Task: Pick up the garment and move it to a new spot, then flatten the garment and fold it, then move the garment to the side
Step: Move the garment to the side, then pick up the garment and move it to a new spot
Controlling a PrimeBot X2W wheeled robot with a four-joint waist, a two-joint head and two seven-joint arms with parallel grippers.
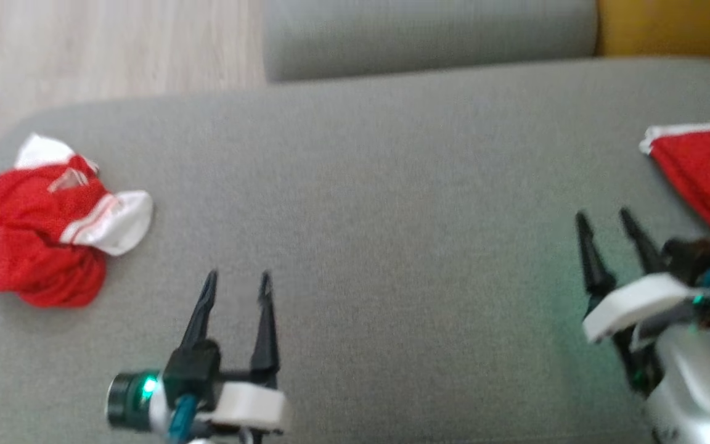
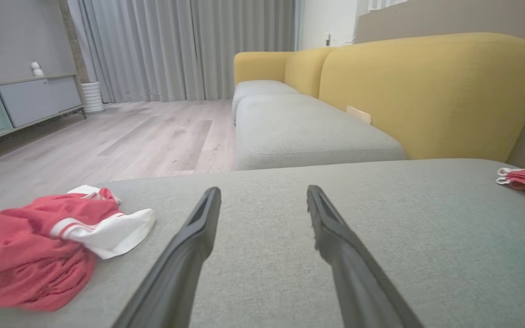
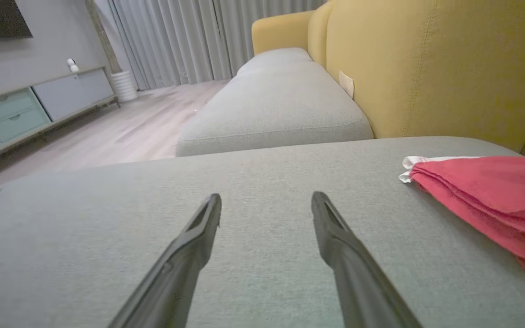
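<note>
While the left claw (image 1: pixel 238 277) and the right claw (image 1: pixel 603 216) both hang with fingers spread and empty over the grey cushion (image 1: pixel 392 185), two red-and-white garments lie on it: one crumpled garment (image 1: pixel 34 246) near its left end, one folded garment (image 1: pixel 706 179) at its right edge, near the right claw.

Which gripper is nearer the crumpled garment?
Left. The left gripper is just right of the crumpled garment, apart from it; the right gripper is far across the cushion, by the folded garment.
</note>
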